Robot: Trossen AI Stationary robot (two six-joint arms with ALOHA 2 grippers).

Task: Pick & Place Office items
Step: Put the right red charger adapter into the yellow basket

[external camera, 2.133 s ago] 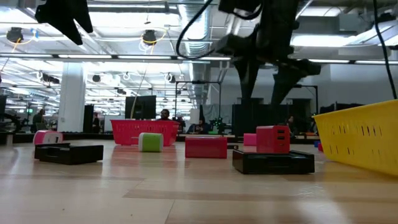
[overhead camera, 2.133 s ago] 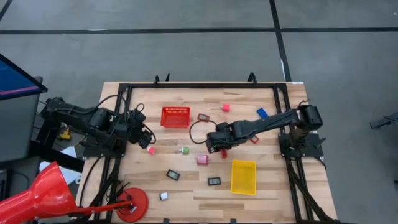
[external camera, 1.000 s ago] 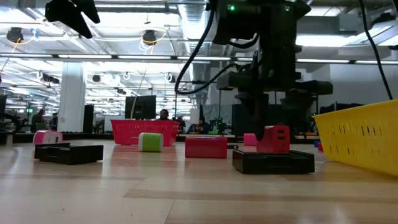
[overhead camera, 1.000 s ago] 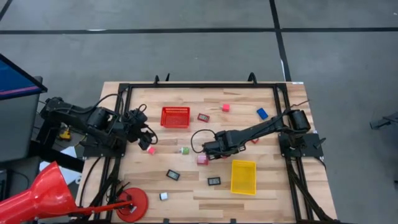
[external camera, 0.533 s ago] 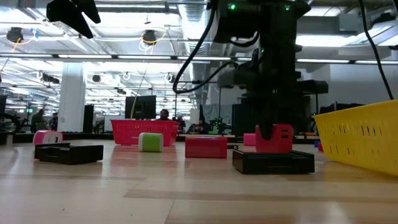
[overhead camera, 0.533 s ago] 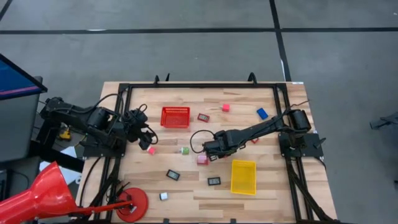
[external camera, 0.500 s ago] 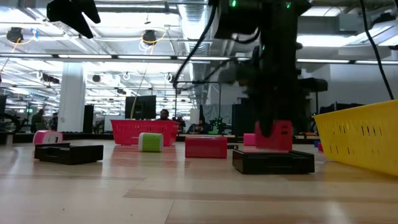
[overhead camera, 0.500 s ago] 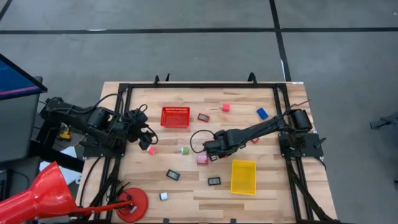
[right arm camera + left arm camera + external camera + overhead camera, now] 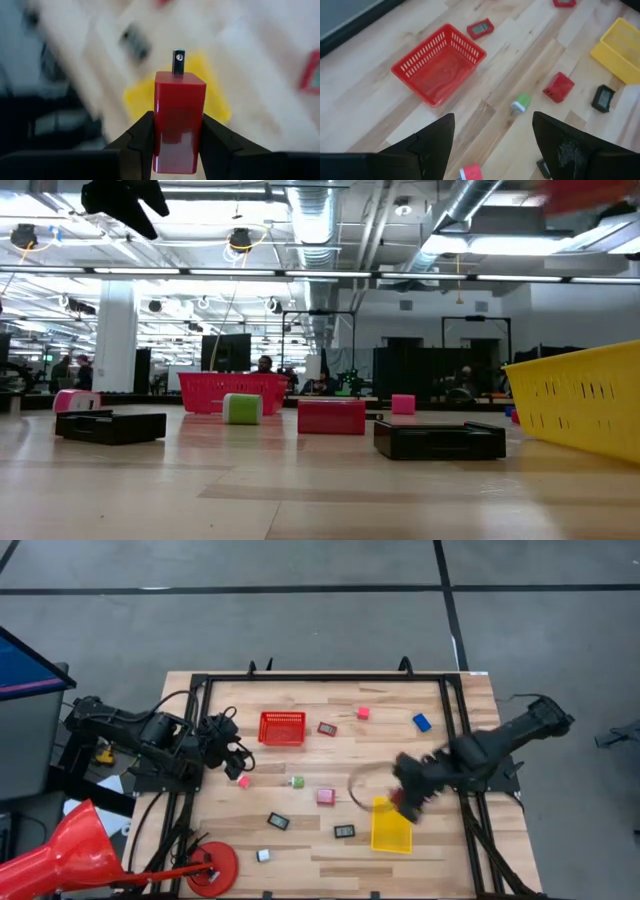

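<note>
My right gripper [image 9: 405, 800] is shut on a red block [image 9: 179, 117] with a metal prong [image 9: 179, 61], above the far end of the yellow bin [image 9: 391, 828]. In the low view the block is a red blur [image 9: 590, 192] at the top right. My left gripper [image 9: 492, 145] hovers open over the table's left part, near a pink block [image 9: 243, 781]. A green block [image 9: 296, 781], a red block [image 9: 326, 796], another pink block [image 9: 363, 712], a blue block [image 9: 422, 722] and several flat dark rectangles [image 9: 278, 822] lie on the table. My right gripper pinches the red block's two opposite sides [image 9: 161, 131] between its two fingers [image 9: 142, 137]. The block's pronged end sticks out past the fingertips. The block is lifted clear of the table, with the yellow bin [image 9: 212, 100] behind it.
A red mesh basket [image 9: 282, 728] stands at the far middle of the table. A black frame [image 9: 200, 740] runs along the table's sides. A red funnel-like object [image 9: 60, 845] and a red disc [image 9: 213, 865] sit at the near left corner.
My right gripper has shut on the red block in the table's middle, lifted it clear and swung fast toward the right and near edges, up over the yellow bin. The dark rectangle beside the block has stayed where it was.
</note>
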